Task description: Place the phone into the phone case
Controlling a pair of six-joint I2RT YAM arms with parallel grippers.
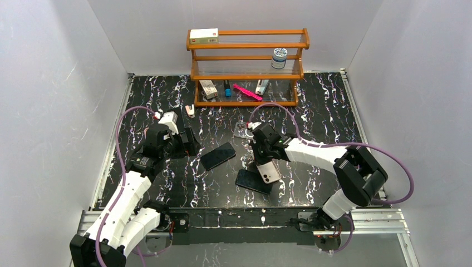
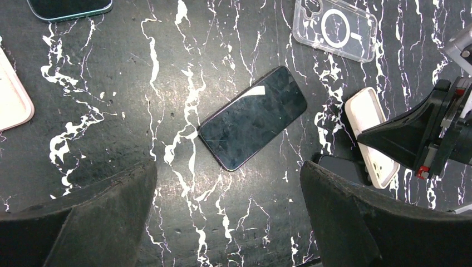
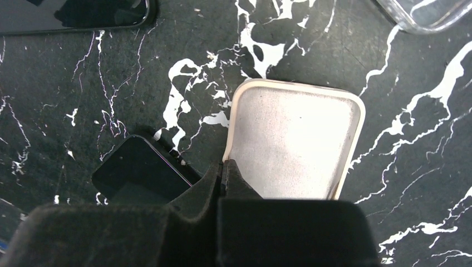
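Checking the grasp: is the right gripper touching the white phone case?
Touching. The right wrist view shows the right gripper with jaws closed on the side wall of the white phone case.

Black phone (image 2: 253, 118), cream phone case (image 3: 295, 147), black white-veined table (image 1: 323, 111).

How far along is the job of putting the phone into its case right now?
Done: nothing fitted yet; the dark phone lies bare on the table. In hand: the right pincer is shut on the edge of the beige case, and the left pincer hangs open above that phone. Left: lift the phone and seat it in the case.
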